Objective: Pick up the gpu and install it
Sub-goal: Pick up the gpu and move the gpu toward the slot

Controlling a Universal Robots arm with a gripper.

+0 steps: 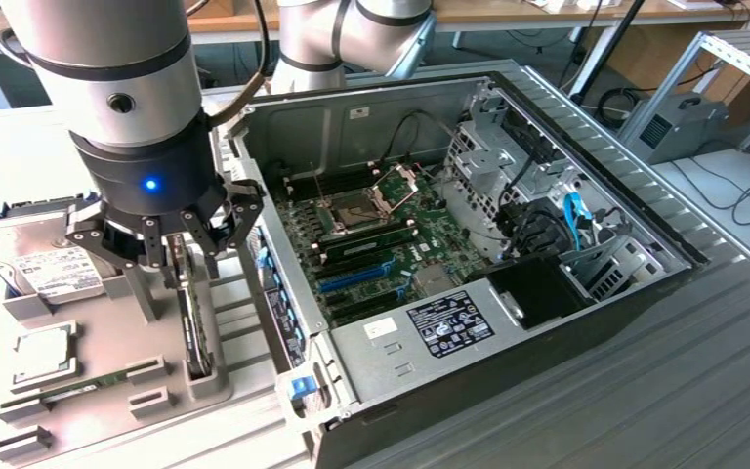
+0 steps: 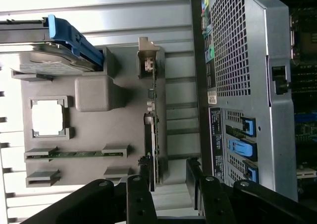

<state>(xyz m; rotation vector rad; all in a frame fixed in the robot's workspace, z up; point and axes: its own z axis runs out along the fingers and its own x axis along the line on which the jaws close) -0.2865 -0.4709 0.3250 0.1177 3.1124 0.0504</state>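
The gpu (image 1: 194, 318) stands on its long edge in a slot of the grey parts holder (image 1: 108, 327), to the exterior view's left of the open computer case (image 1: 479, 244). My gripper (image 1: 180, 259) hangs open just above the card's upper edge. In the wrist view the gpu (image 2: 151, 135) appears as a thin dark strip with a metal bracket at its far end. The gripper (image 2: 168, 184) has its black fingers (image 2: 138, 196) on either side of the card's near end, without touching it. Blue expansion slots (image 1: 355, 278) lie on the motherboard (image 1: 389, 230) inside the case.
On the holder also rest a silver hard drive (image 1: 43, 264), a square processor (image 1: 43, 350) and a narrow memory stick (image 1: 89, 381). The case's rear wall (image 2: 233, 85) stands close beside the card. Drive cages and cables (image 1: 545, 210) fill the case's far end.
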